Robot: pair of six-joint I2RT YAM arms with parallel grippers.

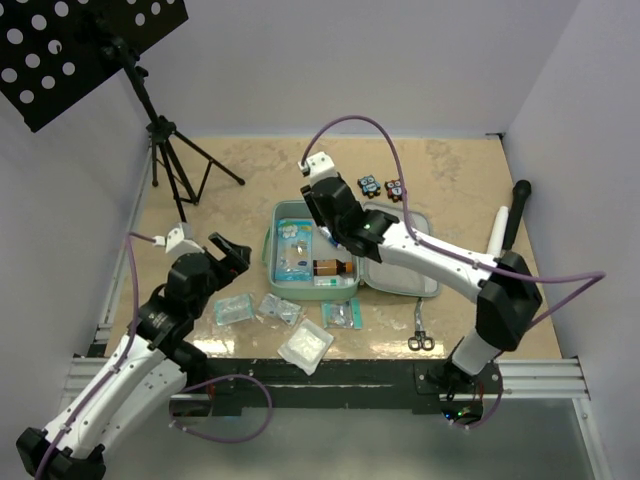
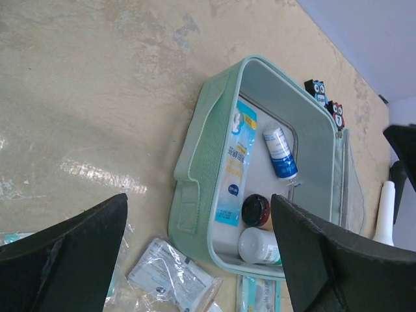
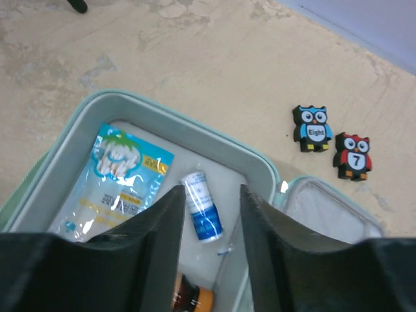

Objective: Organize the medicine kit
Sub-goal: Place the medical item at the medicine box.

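The mint-green medicine kit (image 1: 272, 262) lies open at mid-table, its lid (image 1: 400, 275) folded out to the right. Inside are a blue packet (image 2: 235, 166), a blue-and-white tube (image 2: 281, 153), a brown bottle with an orange cap (image 2: 255, 209) and a white bottle (image 2: 257, 246). My right gripper (image 3: 211, 192) is closing and hovers over the tube (image 3: 201, 208), not touching it. My left gripper (image 1: 230, 255) is open and empty, left of the kit (image 2: 214, 130) and above the table.
Several clear sachets (image 1: 233, 309) (image 1: 305, 345) (image 1: 341, 315) lie in front of the kit. Scissors (image 1: 419, 330) lie at the front right. Two owl number pieces (image 3: 313, 128) (image 3: 353, 156) sit behind the kit. A tripod (image 1: 165, 140) stands at the back left.
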